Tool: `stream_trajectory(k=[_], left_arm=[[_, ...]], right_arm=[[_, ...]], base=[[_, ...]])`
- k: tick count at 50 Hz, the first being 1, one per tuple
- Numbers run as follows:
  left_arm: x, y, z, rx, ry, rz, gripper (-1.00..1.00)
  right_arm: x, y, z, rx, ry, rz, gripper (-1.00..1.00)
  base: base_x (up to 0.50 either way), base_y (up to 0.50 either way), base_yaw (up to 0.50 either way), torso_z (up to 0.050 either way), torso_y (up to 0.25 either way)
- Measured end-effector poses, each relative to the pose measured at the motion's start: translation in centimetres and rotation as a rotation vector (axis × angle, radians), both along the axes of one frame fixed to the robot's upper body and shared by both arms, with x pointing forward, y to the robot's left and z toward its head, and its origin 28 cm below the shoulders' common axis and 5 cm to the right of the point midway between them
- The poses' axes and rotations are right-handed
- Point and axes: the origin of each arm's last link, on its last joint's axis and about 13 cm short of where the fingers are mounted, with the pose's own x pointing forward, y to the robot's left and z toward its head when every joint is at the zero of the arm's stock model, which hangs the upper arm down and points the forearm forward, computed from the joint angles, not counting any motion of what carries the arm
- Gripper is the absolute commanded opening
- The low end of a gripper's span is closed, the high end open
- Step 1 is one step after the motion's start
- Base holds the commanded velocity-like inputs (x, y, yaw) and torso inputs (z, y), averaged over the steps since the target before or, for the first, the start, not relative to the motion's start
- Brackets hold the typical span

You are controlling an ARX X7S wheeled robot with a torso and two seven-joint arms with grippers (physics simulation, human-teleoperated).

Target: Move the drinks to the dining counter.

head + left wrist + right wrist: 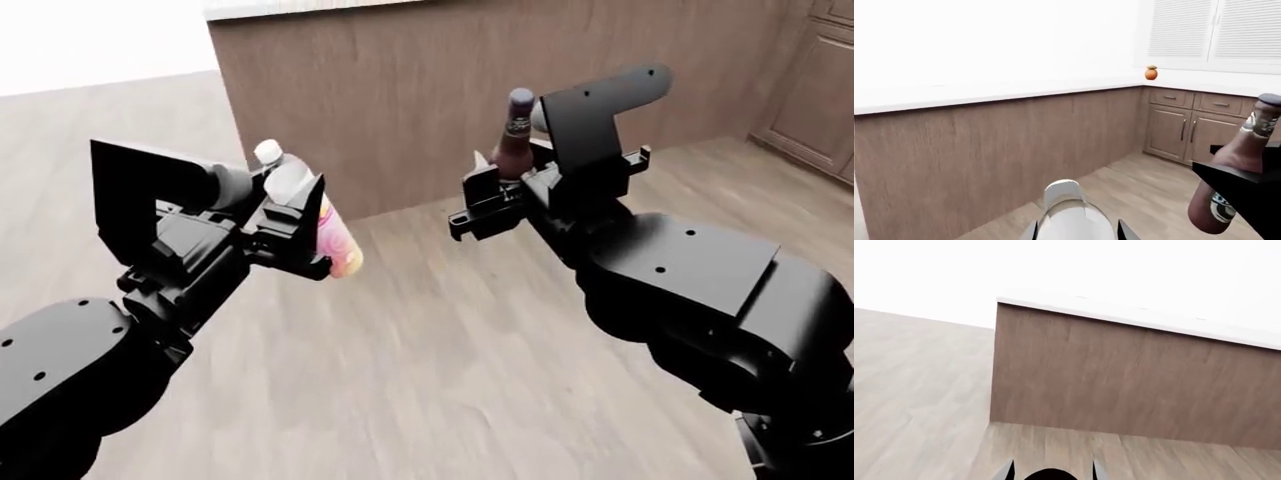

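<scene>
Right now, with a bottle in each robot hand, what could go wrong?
The pink-and-yellow bottle leans in the left gripper, so it might slip out onto the floor.

The dining counter sits ahead of both grippers, so a bottle could bump the wood side if not lifted enough.

The beer bottle in the right gripper is near the other arm, so they might knock together.

Kitchen: handled cabinets, white-topped counter.
</scene>
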Motion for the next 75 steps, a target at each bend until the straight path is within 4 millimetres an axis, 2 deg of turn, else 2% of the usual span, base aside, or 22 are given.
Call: stream_trajectory(k=[23, 35, 45, 68, 75], left_arm=[[-0.04, 0.03, -0.12, -0.002, 0.001, 0.002, -1.0], [-0.09, 0.09, -0.12, -0.002, 0.001, 0.006, -1.0], [-0.07, -0.05, -0.04, -0.004, 0.001, -0.008, -1.0], [-0.07, 0.09, -0.2, -0.003, 0.001, 0.004, -1.0], [-0.11, 0.13, -0.22, -0.004, 0.001, 0.004, -1.0]], right_arm=[[-0.01, 0.01, -0.15, -0.024, -0.001, -0.008, -1.0], [-0.17, -0.1, -0.05, 0.0, -0.016, -0.011, -1.0], [-0.08, -0.15, -0.08, -0.012, -0.014, -0.026, -1.0], [-0.09, -0.1, -0.21, -0.031, -0.004, -0.025, -1.0], [-0.1, -0.1, -0.2, -0.031, -0.007, -0.033, -1.0]], base=[[-0.46, 0.18, 0.02, 0.0, 0.002], [0.0, 0.0, 0.0, 0.0, 0.002], [-0.47, -0.35, 0.0, 0.001, 0.001], [-0.31, 0.09, 0.49, 0.0, 0.001], [-0.4, -0.27, 0.14, 0.0, 0.003]])
